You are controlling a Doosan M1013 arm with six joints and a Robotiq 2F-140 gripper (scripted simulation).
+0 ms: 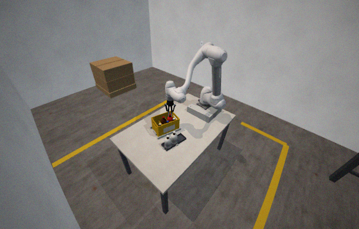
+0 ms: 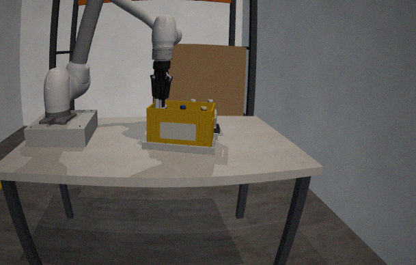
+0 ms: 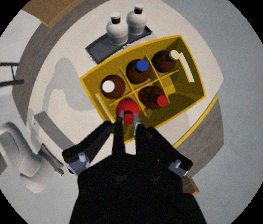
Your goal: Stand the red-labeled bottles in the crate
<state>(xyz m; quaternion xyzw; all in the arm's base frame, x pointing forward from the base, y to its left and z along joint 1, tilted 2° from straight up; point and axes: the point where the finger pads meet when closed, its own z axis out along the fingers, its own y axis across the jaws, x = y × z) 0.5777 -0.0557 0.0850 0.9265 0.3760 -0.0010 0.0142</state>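
Wrist: red bottle, red cap, between jaws.

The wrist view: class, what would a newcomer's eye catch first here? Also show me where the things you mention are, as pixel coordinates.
Likely the yellow crate (image 1: 159, 130) (image 2: 205, 128) (image 3: 88, 89), filling the view's middle with dark bottles. Next, the red bottle (image 1: 170, 118) (image 3: 127, 105) in its near corner cell, its cap between the gripper's jaws. Beyond the crate, two white bottles stand on a dark tray (image 3: 99, 53).

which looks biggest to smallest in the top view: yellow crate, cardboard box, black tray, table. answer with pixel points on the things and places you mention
1. table (image 1: 141, 147)
2. cardboard box (image 1: 121, 79)
3. yellow crate (image 1: 156, 128)
4. black tray (image 1: 181, 138)

This is apparent size only; the box stands apart from the table, so its real rank is unsure.
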